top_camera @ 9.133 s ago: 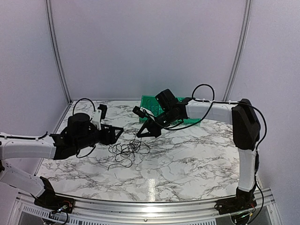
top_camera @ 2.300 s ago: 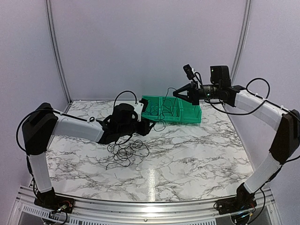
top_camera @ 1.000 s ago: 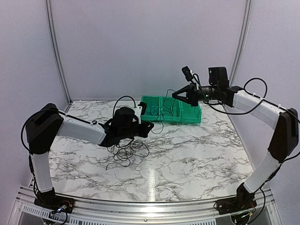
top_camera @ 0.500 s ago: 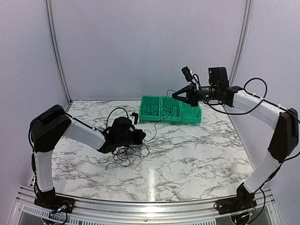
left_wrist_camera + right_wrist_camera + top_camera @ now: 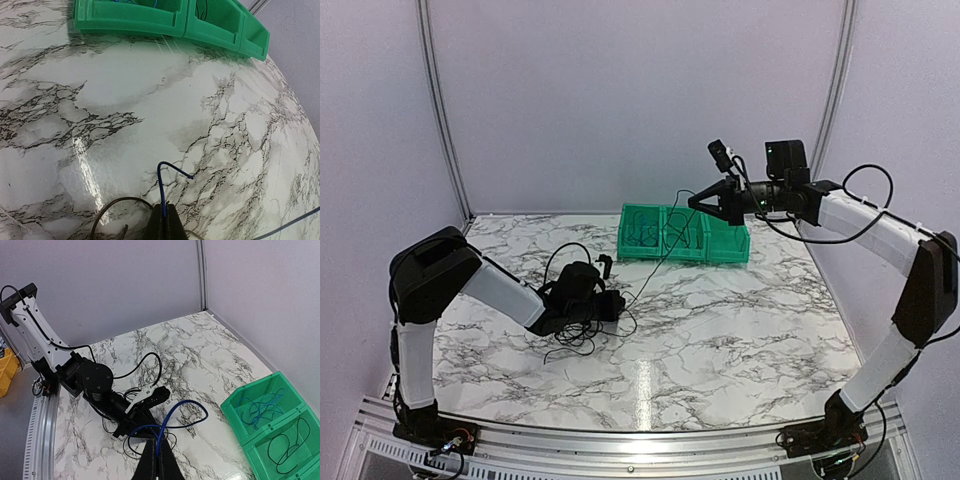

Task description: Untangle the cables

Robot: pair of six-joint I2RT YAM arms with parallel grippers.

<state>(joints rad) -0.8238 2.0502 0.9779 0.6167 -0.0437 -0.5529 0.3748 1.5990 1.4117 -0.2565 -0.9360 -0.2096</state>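
Left gripper (image 5: 163, 211) pinching blue cable (image 5: 160, 182), marble table (image 5: 125, 100) ahead, green bins (image 5: 131, 21) beyond

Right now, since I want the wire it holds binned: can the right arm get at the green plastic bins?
Probably yes: the right fingers hang raised close by the green plastic bins with nothing between. They pinch a thin blue wire running down toward the left fingers, which might pull back.

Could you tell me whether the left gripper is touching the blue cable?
Touching. Left wrist view: left gripper is shut on the blue cable.
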